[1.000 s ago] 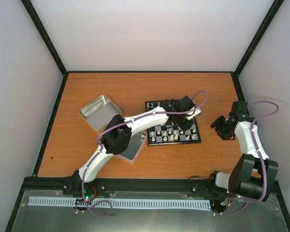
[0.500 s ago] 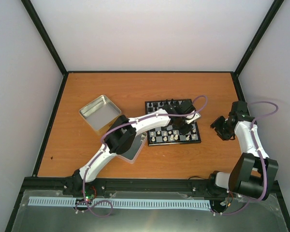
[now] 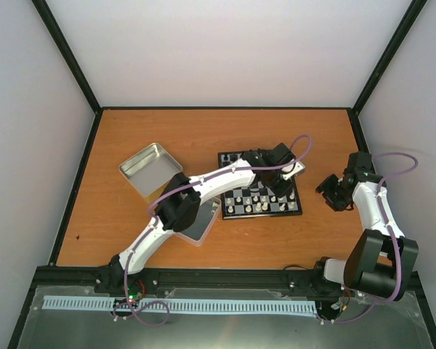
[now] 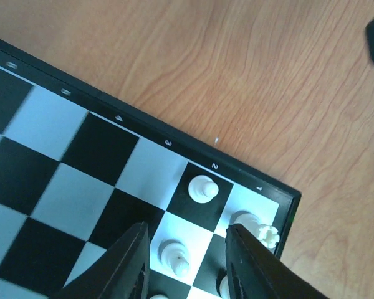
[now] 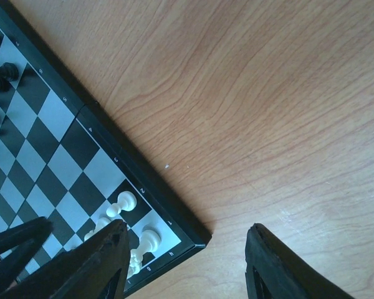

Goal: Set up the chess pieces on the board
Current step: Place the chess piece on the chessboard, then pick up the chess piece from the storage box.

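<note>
**White chessmen: tiny, light, hard, easy to tip**

The chess pieces point(image 4: 174, 255) stand on the board point(image 4: 68, 156), in its near rows. I judge the safest pinch is low on the stem. My left gripper point(image 4: 187, 228) is part-open around one pawn, and my right gripper point(image 5: 188, 226) gapes empty over the worktop point(image 5: 268, 93). The silver tin point(image 3: 151, 169) looks empty.

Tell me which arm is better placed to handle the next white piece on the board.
Left, most likely. The left gripper hangs open over a corner of the board, with a white piece standing between its jaws. The right gripper is open and empty, off the board's edge over the table.
</note>
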